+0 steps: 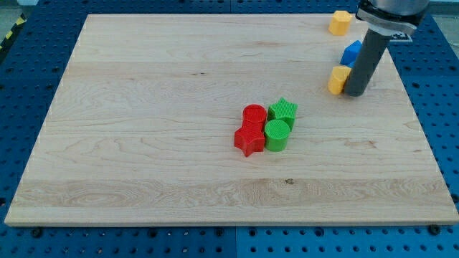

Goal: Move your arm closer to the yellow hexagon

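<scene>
Near the view's upper right corner of the wooden board (pixel 143 107) stood the rod, its tip (pixel 355 93) planted on the wood and touching, or all but touching, a yellow block (pixel 336 79) on the tip's left side. The shape of that block was partly hidden by the rod and could not be settled. A clearer yellow hexagon (pixel 341 22) sat at the board's top edge, well above the tip, with a blue block (pixel 351 52) between the two (half masked by the rod). The rod carried no jaws, so it held nothing. Red cylinder (pixel 254 115), red star (pixel 248 139), green star (pixel 284 110) and green cylinder (pixel 277 134) clustered mid-board, well apart. The approach seemed unfinished: the next move probably called for sliding upward, skirting the blue block's left or right.
</scene>
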Controlling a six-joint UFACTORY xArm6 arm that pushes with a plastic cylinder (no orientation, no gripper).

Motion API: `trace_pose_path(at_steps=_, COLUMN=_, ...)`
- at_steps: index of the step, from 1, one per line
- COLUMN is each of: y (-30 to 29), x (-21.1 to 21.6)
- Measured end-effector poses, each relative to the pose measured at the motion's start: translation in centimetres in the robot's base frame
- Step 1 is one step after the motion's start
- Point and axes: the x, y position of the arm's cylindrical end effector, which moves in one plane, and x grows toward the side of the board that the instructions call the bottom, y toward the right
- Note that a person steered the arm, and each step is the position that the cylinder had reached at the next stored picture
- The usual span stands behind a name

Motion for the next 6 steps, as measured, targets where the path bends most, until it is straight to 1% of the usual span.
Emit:
trace_pose_path(at_steps=1, y=0.0, x=-1.2)
trace_pose_path(at_steps=2, y=0.2, x=0.8)
trace_pose_path(at_steps=3, y=3.4, x=2.2)
trace_pose_path(at_steps=4, y=7.5, x=-3.1)
trace_pose_path(at_steps=5, y=9.0, x=-11.8)
trace_pose_path(at_steps=6, y=9.0, x=-20.0)
